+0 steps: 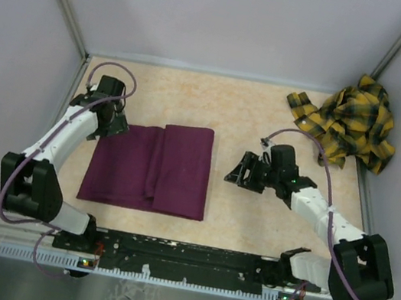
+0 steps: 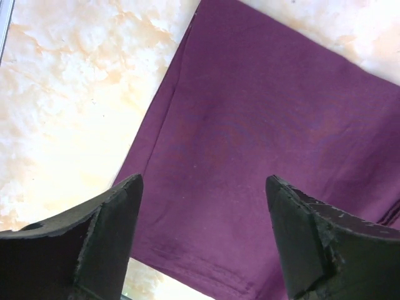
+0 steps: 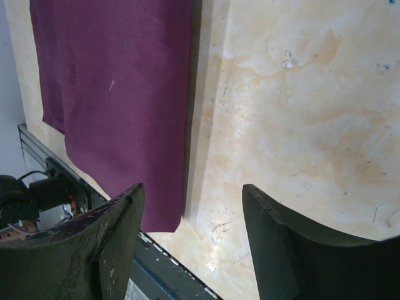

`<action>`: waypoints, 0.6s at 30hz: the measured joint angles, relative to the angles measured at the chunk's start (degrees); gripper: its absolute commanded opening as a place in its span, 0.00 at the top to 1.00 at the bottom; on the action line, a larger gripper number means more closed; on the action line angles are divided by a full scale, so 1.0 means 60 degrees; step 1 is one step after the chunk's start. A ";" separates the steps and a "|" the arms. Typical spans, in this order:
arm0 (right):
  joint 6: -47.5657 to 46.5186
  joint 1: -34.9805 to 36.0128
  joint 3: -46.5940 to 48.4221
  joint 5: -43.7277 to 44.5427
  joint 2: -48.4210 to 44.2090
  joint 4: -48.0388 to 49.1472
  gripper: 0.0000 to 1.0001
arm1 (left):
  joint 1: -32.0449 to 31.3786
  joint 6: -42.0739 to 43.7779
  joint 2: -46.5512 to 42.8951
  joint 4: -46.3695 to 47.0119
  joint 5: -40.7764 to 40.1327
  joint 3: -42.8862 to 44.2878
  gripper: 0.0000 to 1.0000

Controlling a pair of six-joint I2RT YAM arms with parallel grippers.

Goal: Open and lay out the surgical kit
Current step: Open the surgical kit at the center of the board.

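The beige marbled table [image 1: 260, 122] fills the workspace, with pale panels [image 1: 232, 16] closing it in on three sides. Left of centre lies the surgical kit, a partly folded dark purple cloth wrap [image 1: 152, 166]. The wrap is a flat folded rectangle with a lengthwise ridge [image 1: 160, 160] down the middle where one layer overlaps another. No tray, scissors, forceps or white pieces show. A crumpled yellow-and-black plaid cloth [image 1: 351, 122] sits in the far right corner, well apart from the kit.

The left arm [image 1: 71, 135] reaches along the wrap's left side to its far left corner, where the left gripper [image 1: 117, 124] hangs over the cloth. Its wrist view shows the two fingers [image 2: 112, 231] spread wide with nothing between them, and purple fabric and its edge below. They do not touch the cloth. The right arm [image 1: 315, 205] angles in from the right. The right gripper [image 1: 237, 173] sits near the wrap's right edge but apart from it, over bare table, its jaws also wide and empty.

Judged from this, the work is at the unfolding step and under way: the wrap is laid out flat but still partly folded. The next move likely calls for one gripper to pinch only the top layer at a free edge or corner, then peel it outward while the other steadies the rest. Catching several layers at once could drag or rumple the cloth.
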 measured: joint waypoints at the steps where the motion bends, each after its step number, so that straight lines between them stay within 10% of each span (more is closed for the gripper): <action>1: 0.0007 0.0120 0.0051 0.0047 0.0022 -0.0022 0.36 | 0.0000 0.0004 -0.0080 -0.0004 -0.0022 0.0029 0.03; 18: -0.0295 0.4131 0.3479 0.3326 0.1894 -0.1439 0.35 | -0.0015 0.0288 -0.1945 0.1246 0.1814 -0.0627 0.00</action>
